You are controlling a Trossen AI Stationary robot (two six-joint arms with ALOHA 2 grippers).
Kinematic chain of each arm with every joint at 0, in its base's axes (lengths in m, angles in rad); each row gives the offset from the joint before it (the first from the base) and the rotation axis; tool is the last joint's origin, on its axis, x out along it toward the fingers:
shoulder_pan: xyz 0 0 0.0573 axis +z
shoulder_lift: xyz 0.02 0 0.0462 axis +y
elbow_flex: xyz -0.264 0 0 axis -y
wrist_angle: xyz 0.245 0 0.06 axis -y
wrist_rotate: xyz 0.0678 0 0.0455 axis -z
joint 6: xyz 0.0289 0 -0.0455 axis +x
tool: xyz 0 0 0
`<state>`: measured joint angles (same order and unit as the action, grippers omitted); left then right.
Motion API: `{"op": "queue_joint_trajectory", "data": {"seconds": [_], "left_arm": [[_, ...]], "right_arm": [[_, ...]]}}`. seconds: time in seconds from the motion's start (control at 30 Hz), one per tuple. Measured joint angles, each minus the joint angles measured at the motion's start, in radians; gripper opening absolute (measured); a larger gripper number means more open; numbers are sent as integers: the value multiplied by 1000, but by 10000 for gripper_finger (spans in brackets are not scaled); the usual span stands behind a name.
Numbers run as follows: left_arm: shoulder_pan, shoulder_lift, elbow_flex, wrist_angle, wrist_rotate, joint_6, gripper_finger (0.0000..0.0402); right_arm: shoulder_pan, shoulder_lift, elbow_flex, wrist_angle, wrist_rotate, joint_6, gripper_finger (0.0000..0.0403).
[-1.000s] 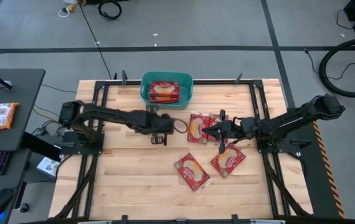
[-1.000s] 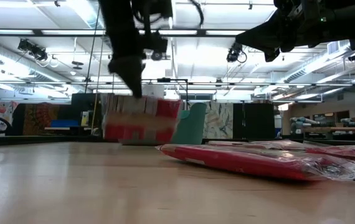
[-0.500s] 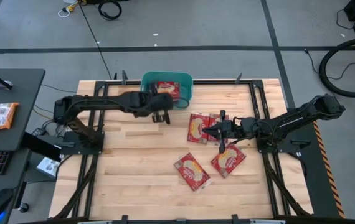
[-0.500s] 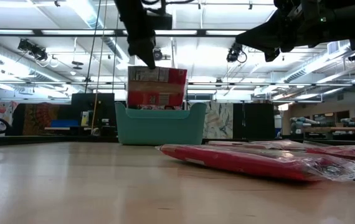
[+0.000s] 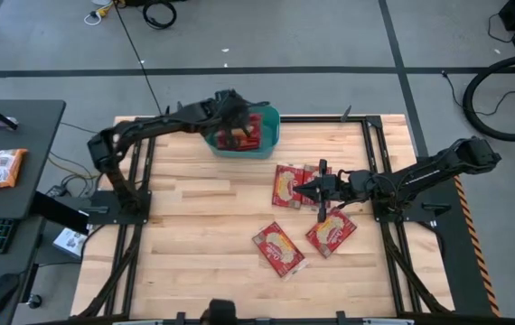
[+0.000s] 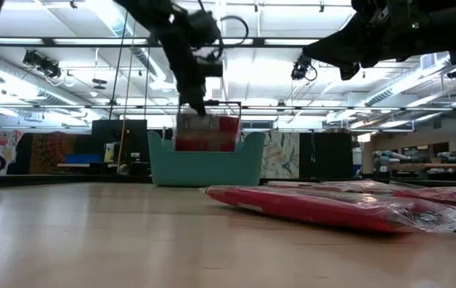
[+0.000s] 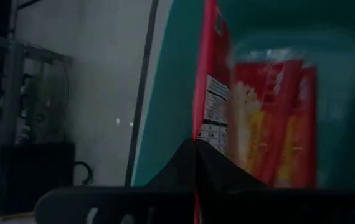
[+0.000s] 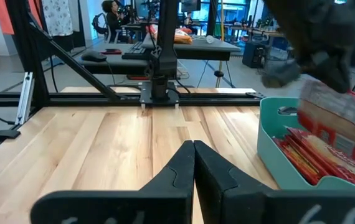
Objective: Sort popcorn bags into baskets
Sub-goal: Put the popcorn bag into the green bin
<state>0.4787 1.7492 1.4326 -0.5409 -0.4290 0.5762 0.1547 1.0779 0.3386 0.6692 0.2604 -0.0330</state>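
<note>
From above I see even, bright light with soft shadows. The low view has glare from ceiling lamps (image 6: 116, 20), and my left wrist view is dim and blurred.

Popcorn bags (image 5: 304, 215) lie right of the basket (image 5: 270, 135).

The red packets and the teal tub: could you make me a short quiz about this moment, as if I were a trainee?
1. True or false: the left gripper holds a popcorn bag over the basket.
2. How many popcorn bags lie loose on the table? A) two B) four C) seven
3. Fill in: the right gripper, fingers together, holds ____.

Key: 1 true; 2 B, though two near the right gripper overlap; 3 nothing.
</note>
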Motion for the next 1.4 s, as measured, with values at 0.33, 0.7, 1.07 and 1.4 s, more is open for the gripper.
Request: {"op": "queue_joint_trajectory", "data": {"seconds": [0.33, 0.7, 1.07, 1.4], "left_arm": [[33, 75, 0, -41, 41, 15, 63], [-104, 4, 1, -31, 446, -180, 142], [-274, 189, 1, 164, 462, -404, 141], [-316, 332, 1, 359, 454, -438, 141]], "right_arm": [[1, 0, 0, -5, 0, -1, 13], [1, 0, 0, -5, 2, -2, 13], [61, -144, 0, -108, 78, -62, 13], [95, -230, 0, -203, 167, -75, 13]]}}
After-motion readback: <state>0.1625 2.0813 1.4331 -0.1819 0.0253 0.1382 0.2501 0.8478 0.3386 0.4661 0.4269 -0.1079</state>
